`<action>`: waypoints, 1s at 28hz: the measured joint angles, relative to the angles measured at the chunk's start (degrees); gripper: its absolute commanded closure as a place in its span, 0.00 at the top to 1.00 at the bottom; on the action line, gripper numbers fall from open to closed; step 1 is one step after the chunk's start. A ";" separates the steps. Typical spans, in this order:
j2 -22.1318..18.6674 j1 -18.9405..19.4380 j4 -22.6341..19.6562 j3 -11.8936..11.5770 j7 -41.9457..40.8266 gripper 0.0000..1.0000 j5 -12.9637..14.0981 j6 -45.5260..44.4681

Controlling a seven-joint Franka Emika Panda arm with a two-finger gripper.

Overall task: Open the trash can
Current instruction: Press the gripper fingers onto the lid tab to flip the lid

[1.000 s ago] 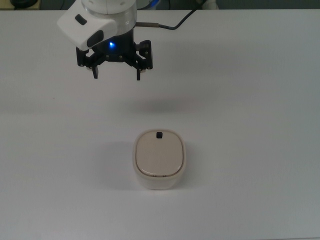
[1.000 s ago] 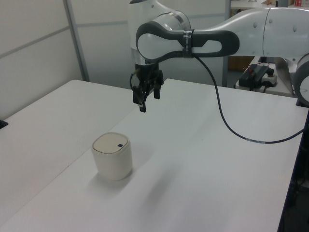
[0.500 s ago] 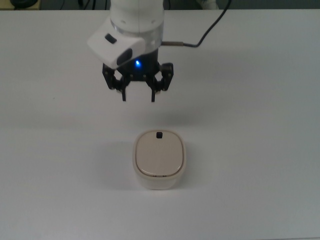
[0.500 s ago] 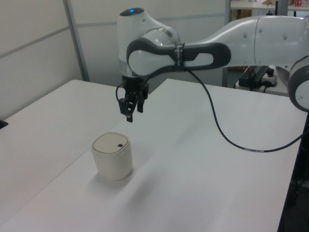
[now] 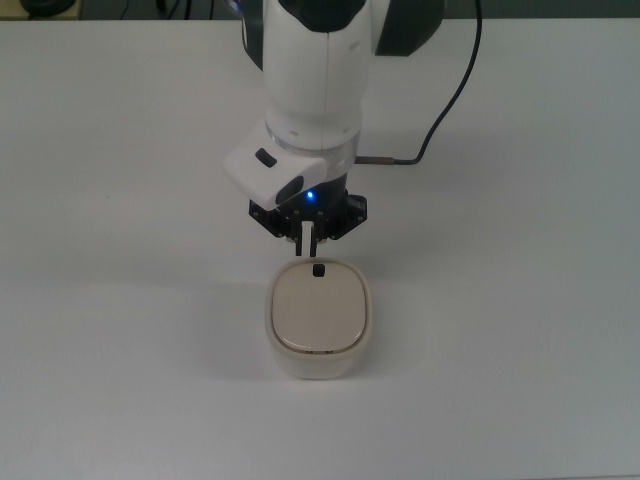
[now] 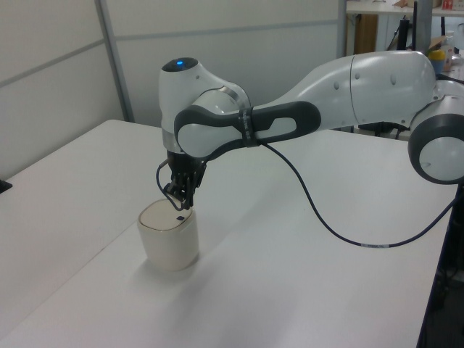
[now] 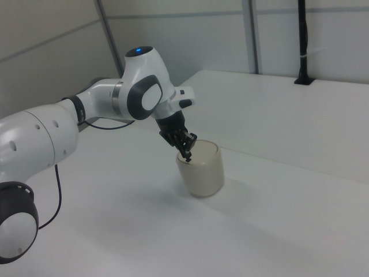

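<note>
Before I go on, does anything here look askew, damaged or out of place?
Nothing stands out. The trash can stands upright on the white table, its lid flat and closed. The gripper is poised just by the black button.

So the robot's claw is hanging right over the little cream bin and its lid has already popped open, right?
Not quite. The gripper does hang right over the trash can, beside the black button, but the beige lid is not open: the top view shows it lying flat and closed on the bin.
</note>
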 measured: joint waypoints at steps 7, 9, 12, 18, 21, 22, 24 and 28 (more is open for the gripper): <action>0.61 0.78 0.02 0.00 0.59 0.00 -0.19 0.49; 0.71 0.78 0.02 0.00 0.62 0.00 -0.20 1.12; 1.01 0.78 0.02 -0.01 0.67 0.00 -0.20 1.49; 1.88 0.78 0.02 -0.05 0.77 0.00 -0.76 3.32; 2.32 0.78 0.02 -0.05 1.23 0.00 -1.38 3.75; 2.56 0.78 0.02 -0.05 1.47 0.00 -1.52 3.89; 2.85 0.78 0.03 -0.05 1.58 0.00 -1.67 4.08; 3.05 0.83 0.19 -0.05 1.59 0.00 -1.96 4.18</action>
